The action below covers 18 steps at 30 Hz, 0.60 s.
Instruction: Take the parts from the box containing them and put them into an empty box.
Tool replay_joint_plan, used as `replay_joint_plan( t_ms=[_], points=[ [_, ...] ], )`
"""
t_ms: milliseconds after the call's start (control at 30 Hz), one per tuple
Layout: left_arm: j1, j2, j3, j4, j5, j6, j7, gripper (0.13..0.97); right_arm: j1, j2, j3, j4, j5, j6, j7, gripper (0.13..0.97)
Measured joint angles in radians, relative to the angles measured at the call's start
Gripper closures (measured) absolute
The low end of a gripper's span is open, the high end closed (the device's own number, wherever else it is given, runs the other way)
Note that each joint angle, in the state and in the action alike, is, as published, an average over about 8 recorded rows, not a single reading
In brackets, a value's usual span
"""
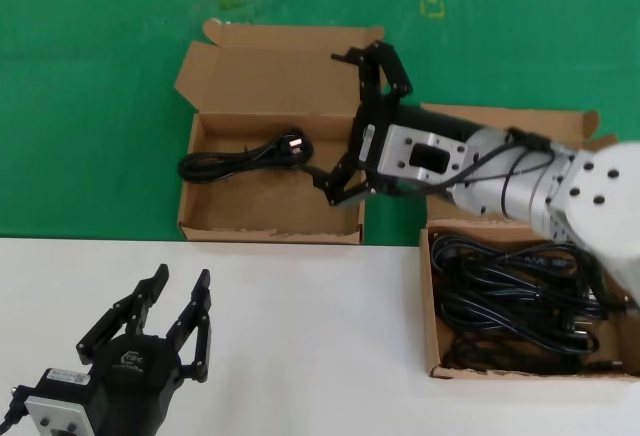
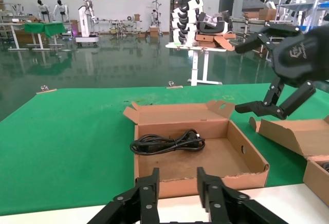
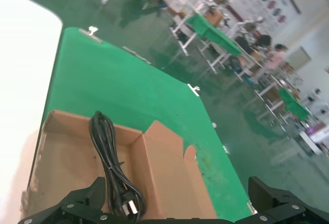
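The right claw [image 1: 352, 116] hangs spread wide and empty above the far-right corner of the left box [image 1: 205, 221], one finger reaching up toward the box's raised lid, the other down over the box floor. Just past its lower finger lies one coiled black cable [image 1: 245, 156], resting on the floor against the far wall, plug end toward the claw. Behind the claw, under its arm, sits the right box [image 1: 432, 296], holding a heap of more black cables [image 1: 520, 291].

The step in hand looks like the end of a delivery: one cable lies in the receiving box and the claw holds nothing. The next move calls for swinging back over the heap, dropping onto a single bundle and closing on it without dragging up its neighbours, which lie tangled together.

The left claw [image 1: 172, 321] waits low over the white table [image 1: 300, 336], fingers apart, gripping nothing.

The head view alone shows the heap and both boxes at once. The left wrist view shows from the side that the right claw [image 2: 267, 75] is clear above the box rim, well off the cable [image 2: 167, 143]. The right wrist view shows the cable [image 3: 110, 167] running lengthwise along the floor, with its plug nearest the claw.
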Motion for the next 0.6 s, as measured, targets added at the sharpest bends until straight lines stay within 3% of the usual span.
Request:
replay_joint_plan(
  t_ms=[300, 600],
  points=[
    [0.003, 0.000, -0.001, 0.000, -0.003, -0.003, 0.002, 0.714, -0.163, 0.016, 0.088, 0.097, 0.037, 0.063, 0.051, 0.129],
    [0.006, 0.000, -0.002, 0.001, -0.006, -0.005, 0.003, 0.511, -0.329, 0.033, 0.177, 0.195, 0.075, 0.127, 0.102, 0.129]
  ],
)
